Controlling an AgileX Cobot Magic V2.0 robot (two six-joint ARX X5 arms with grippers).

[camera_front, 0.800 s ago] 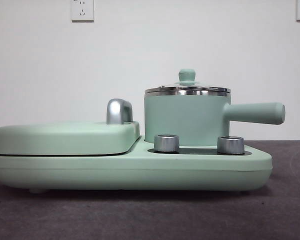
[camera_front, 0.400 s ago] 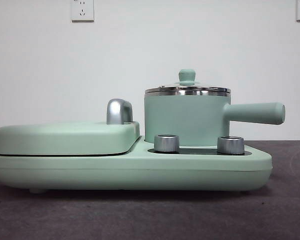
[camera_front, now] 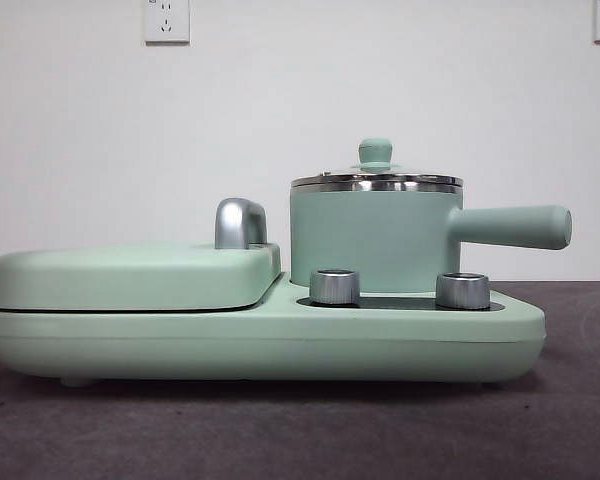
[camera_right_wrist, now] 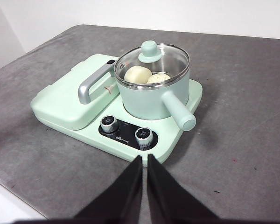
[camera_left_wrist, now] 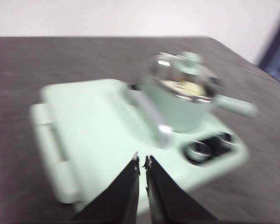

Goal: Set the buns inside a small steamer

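The small steamer (camera_front: 370,240) stands on the right half of the mint-green cooker base (camera_front: 270,345), its lid (camera_front: 376,180) on and its handle (camera_front: 510,226) pointing right. In the right wrist view the steamer (camera_right_wrist: 151,100) holds both buns under its glass lid (camera_right_wrist: 154,58): the smooth bun (camera_right_wrist: 136,74) and the pleated bun (camera_right_wrist: 159,78). My right gripper (camera_right_wrist: 144,157) is shut and empty, held back above the table in front of the cooker. My left gripper (camera_left_wrist: 142,161) is shut and empty above the griddle side; the steamer (camera_left_wrist: 179,100) looks blurred there.
The flat lidded griddle section (camera_front: 130,275) with a steel handle (camera_front: 240,222) fills the cooker's left half. Two steel knobs (camera_front: 334,286) (camera_front: 462,290) sit in front of the steamer. The dark grey table (camera_right_wrist: 252,121) spreads around the cooker; a white wall stands behind.
The front view has shifted very slightly; the cooker and steamer stand as before. No arm shows in it.
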